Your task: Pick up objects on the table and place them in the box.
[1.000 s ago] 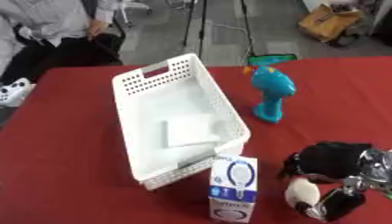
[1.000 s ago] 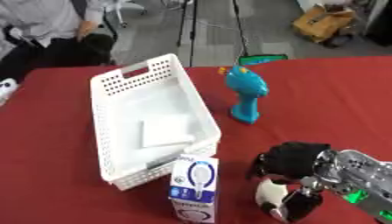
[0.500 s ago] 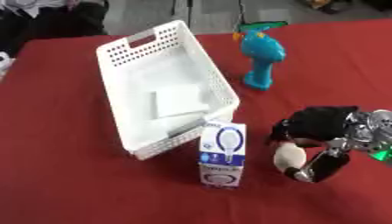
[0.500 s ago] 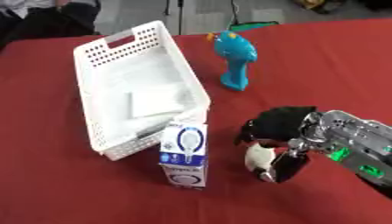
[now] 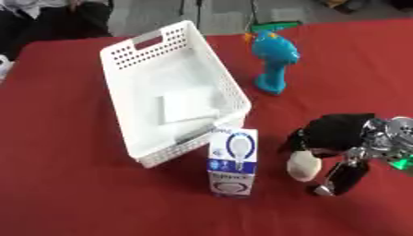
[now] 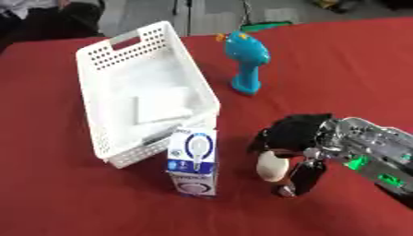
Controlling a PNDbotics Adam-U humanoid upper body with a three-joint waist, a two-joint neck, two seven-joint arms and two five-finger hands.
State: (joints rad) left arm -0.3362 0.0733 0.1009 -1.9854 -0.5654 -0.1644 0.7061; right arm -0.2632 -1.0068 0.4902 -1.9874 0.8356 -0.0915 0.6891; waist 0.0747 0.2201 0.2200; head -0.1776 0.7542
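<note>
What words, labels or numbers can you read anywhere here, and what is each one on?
None can be read.
Light bulb box: a bulb picture and blue bands of print, too blurred to read.
White basket, blue toy, flat white item in the basket: no visible text.
Right hand, around a pale rounded object: no text visible.

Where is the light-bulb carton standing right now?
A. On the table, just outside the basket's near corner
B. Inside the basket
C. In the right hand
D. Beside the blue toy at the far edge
A: the carton stands upright on the red table by the basket's near corner.
</note>
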